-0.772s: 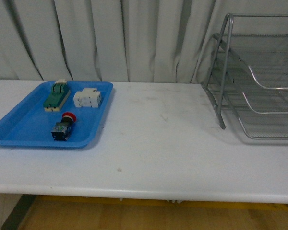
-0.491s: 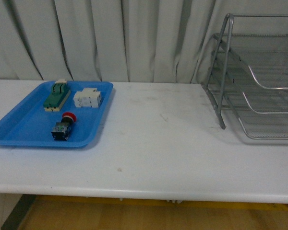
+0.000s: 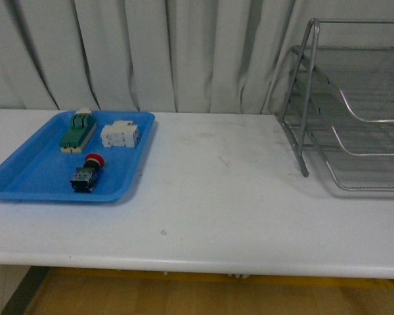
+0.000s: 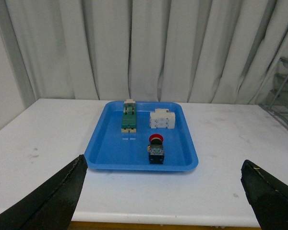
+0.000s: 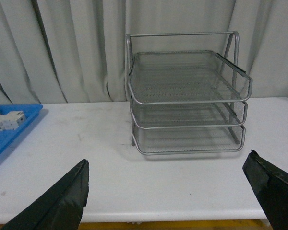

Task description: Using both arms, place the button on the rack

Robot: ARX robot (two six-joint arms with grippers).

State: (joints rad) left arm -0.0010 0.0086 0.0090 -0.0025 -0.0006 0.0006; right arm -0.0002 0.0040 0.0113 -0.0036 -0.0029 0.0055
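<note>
The button (image 3: 87,172) lies on its side in the blue tray (image 3: 26,184), close to the tray's near edge and towards its near right corner, red cap pointing at the far edge; nothing touches it. Along the tray's far edge sit the green-and-cream component (image 3: 78,130) and, just beside it, the white component (image 3: 120,134). The tray rests on the left part of the tabletop (image 3: 217,197), towards the far left corner. The rack (image 3: 302,98) stands at the far right corner, well apart from the tray, its three mesh tiers bare. The left gripper (image 4: 162,162) is spread wide and holds nothing, facing the tray. The right gripper (image 5: 166,160) is likewise spread wide and holds nothing, facing the rack. A pale curtain (image 3: 151,52) hangs behind the far edge.
</note>
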